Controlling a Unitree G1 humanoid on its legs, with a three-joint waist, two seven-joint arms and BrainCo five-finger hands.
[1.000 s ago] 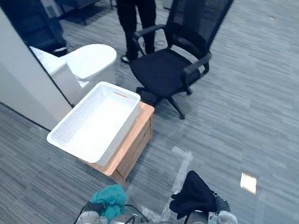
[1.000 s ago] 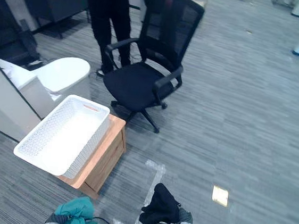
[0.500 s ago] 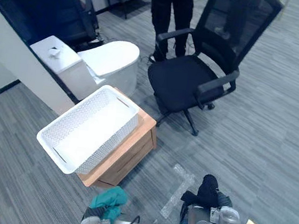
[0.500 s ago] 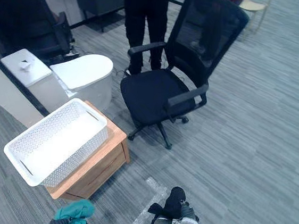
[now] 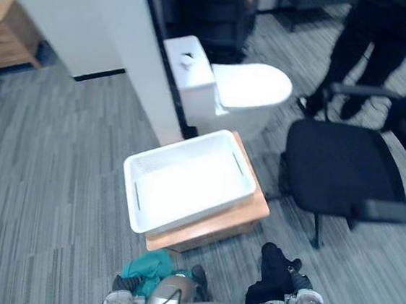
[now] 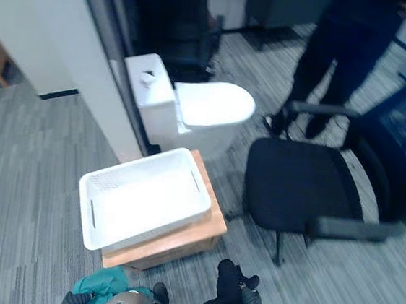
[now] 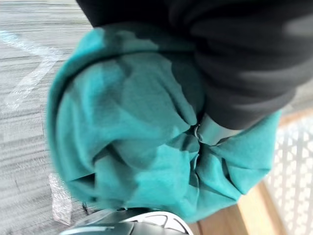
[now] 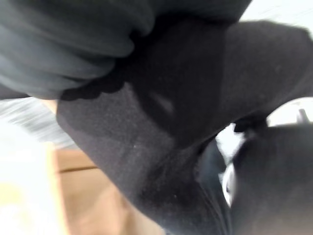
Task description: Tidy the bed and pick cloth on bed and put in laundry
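The whole view is swinging round as the camera turns. The white laundry basket [image 5: 178, 148] on its low wooden cabinet [image 5: 213, 229] is now sitting squarely ahead instead of off to the robot's left, so the drop is probably getting close. The left hand [image 7: 234, 63] is carrying a bunched teal cloth [image 7: 127, 142] just short of the basket's near side. The right hand [image 8: 63, 39] is carrying a black cloth [image 8: 171, 122] off the basket's near right corner. Both cloths are mostly covering the fingertips, but both grips are closed.
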